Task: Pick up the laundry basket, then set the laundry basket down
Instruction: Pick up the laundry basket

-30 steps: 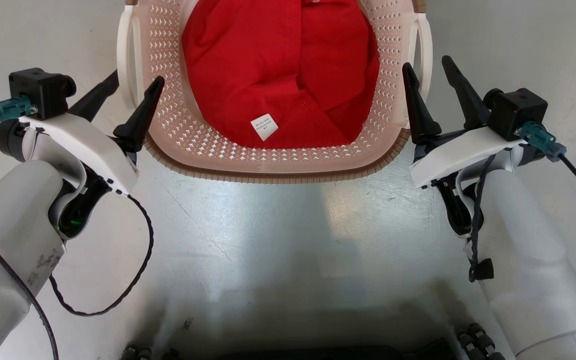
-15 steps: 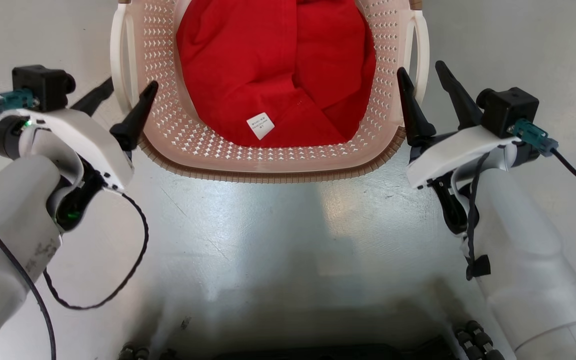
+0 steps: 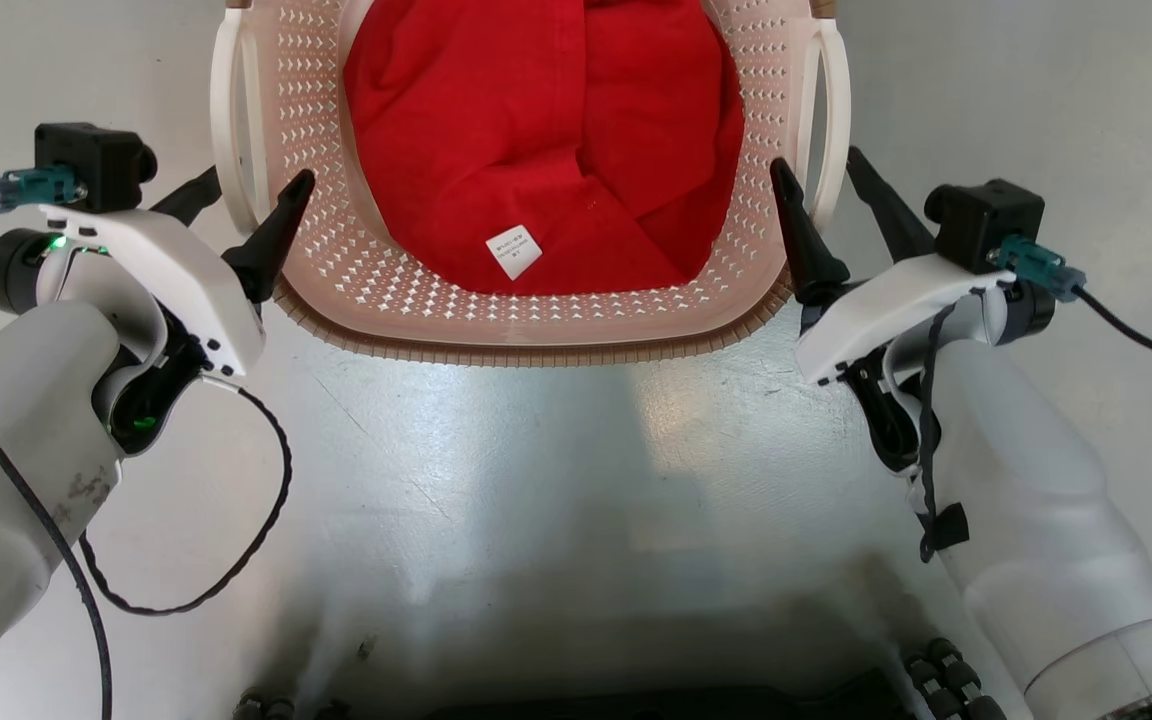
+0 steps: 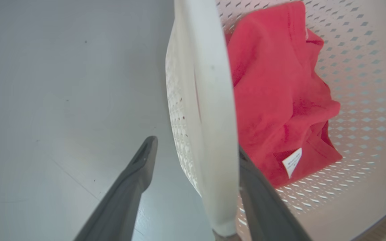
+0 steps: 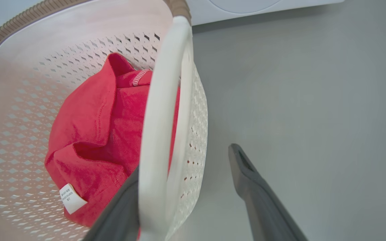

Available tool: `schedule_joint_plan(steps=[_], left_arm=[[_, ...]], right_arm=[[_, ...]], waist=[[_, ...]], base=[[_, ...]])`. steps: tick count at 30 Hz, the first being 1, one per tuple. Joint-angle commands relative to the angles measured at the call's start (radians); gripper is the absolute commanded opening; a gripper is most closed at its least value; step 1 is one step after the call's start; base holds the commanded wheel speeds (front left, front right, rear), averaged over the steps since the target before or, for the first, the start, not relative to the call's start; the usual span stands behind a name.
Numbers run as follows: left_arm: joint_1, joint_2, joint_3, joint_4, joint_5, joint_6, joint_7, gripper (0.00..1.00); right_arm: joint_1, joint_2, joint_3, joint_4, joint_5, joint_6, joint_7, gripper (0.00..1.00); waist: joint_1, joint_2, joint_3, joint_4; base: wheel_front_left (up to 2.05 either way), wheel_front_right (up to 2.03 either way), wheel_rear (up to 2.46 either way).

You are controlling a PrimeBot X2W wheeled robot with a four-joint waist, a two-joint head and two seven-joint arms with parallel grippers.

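The cream laundry basket, with perforated walls and a brown rim, stands on the floor at the top middle of the head view. My left gripper is open, one finger inside the wall and one outside, straddling the lower end of the left white handle. In the left wrist view that handle runs between the fingers of the left gripper. My right gripper is open likewise around the right handle; the right wrist view shows the right gripper astride this handle.
A red garment with a white label lies in the basket. The grey floor spreads around it. A white washer front stands beyond the basket. My dark base sits at the bottom edge.
The left gripper has stayed about where it was. The right one has shifted inward, so the handle now lies between its fingers. Both stay open.
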Motion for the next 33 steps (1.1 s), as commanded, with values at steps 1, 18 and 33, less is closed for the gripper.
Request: schedule_joint_plan(steps=[1,18,33], left_arm=[[-0.013,0.036,0.015,-0.007,-0.009,-0.006,0.003,1.0],[-0.026,0.041,-0.012,-0.013,-0.05,-0.006,0.008,0.0],[-0.011,0.033,-0.014,-0.017,-0.077,-0.006,0.006,0.0]], right_arm=[[0.023,0.017,0.024,-0.005,0.008,0.0,-0.009,1.0],[0.014,0.017,0.062,0.005,0.036,0.0,-0.009,0.0],[0.008,0.017,0.066,0.018,0.04,0.0,-0.009,0.0]], waist=[[-0.0001,0.0,0.0,0.0],[-0.0001,0.0,0.001,-0.001],[-0.0001,0.0,-0.024,0.004]], base=[[0.0,0.0,0.0],[0.0,0.0,0.0],[0.0,0.0,0.0]])
